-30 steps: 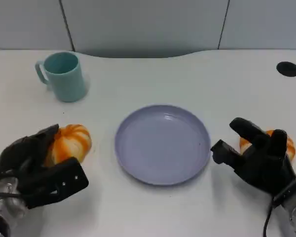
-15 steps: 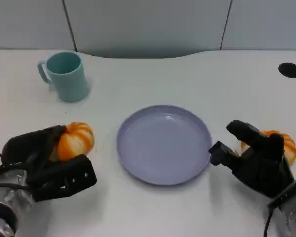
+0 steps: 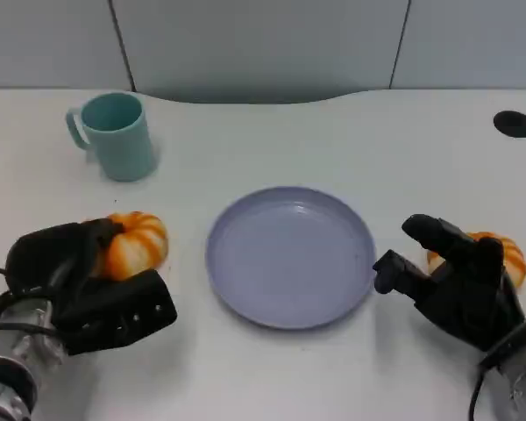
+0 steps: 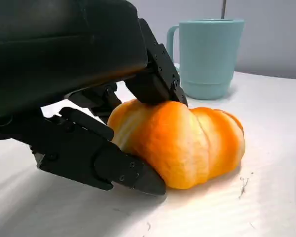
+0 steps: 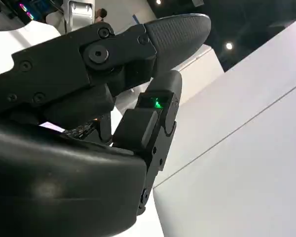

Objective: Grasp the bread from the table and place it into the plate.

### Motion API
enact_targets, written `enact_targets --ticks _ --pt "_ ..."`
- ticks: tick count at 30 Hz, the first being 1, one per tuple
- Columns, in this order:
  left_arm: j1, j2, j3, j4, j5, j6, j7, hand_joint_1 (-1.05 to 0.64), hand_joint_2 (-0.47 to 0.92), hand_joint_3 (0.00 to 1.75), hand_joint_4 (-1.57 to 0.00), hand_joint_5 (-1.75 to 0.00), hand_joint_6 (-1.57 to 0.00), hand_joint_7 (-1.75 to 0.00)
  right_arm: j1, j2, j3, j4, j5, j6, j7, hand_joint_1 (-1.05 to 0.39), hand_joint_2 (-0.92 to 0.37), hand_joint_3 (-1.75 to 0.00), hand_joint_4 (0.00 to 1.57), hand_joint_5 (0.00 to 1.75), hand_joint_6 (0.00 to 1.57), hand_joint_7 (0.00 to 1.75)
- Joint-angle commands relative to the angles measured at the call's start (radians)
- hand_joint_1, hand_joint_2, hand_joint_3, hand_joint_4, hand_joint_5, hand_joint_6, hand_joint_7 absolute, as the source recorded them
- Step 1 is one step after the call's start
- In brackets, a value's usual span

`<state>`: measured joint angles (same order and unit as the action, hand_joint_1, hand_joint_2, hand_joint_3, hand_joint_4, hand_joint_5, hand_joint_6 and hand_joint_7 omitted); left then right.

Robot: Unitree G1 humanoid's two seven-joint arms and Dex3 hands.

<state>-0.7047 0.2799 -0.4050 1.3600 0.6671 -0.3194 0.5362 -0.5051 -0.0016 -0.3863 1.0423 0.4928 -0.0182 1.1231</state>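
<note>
Resting on the white table (image 3: 333, 132), the orange, ridged bread roll (image 3: 133, 244) is clasped by the left hand (image 3: 79, 285), left of the round lilac plate (image 3: 289, 256). A second orange roll (image 3: 500, 254) lies behind the right hand (image 3: 460, 285), held empty with fingers spread.

It looked like a lab or an office-style test room, not a home. The smooth white tabletop (image 3: 272, 368) had a curved cut-out along its far edge and round black cable holes (image 3: 513, 124) near its corners, as office desks do. Behind it stood plain grey partition panels (image 3: 263, 44) with dark seams between them. The right wrist view showed a dark ceiling with small round spotlights (image 5: 229, 46), large white wall panels (image 5: 256, 163), and what seemed to be white equipment with coloured indicator lights (image 5: 27, 9).
</note>
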Motion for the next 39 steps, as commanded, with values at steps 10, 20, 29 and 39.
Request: enact_targets --ticks 10,20,29,39 --pt "-0.122 0.019 0.043 -0.029 -0.046 -0.217 0.046 -0.27 0.9 0.0 -0.78 -1.03 -1.13 0.0 -0.047 -0.013 -0.003 0.056 0.001 -0.031 -0.007 -0.51 -0.92 -0.09 0.79 1.21 1.14 0.01" --pt "-0.173 -0.026 0.056 -0.038 -0.057 -0.307 0.053 -0.24 0.87 0.0 -0.87 -0.9 -1.13 0.0 -0.078 -0.004 -0.017 0.091 0.005 -0.057 -0.012 -0.51 -0.92 -0.09 0.82 1.17 1.15 0.01" --pt "-0.193 -0.155 0.036 -0.035 -0.048 -0.332 0.047 -0.21 0.86 0.0 -1.13 -0.35 -1.13 -0.01 -0.092 -0.007 -0.02 0.096 0.0 -0.055 0.019 -0.52 -0.92 -0.12 0.8 1.16 1.15 0.01" --pt "-0.185 -0.225 -0.015 -0.026 -0.022 -0.355 0.04 -0.22 0.86 0.0 -1.12 -0.32 -1.14 -0.01 -0.095 -0.001 -0.028 0.104 0.003 -0.075 0.041 -0.51 -0.92 -0.13 0.79 1.18 1.14 0.01"
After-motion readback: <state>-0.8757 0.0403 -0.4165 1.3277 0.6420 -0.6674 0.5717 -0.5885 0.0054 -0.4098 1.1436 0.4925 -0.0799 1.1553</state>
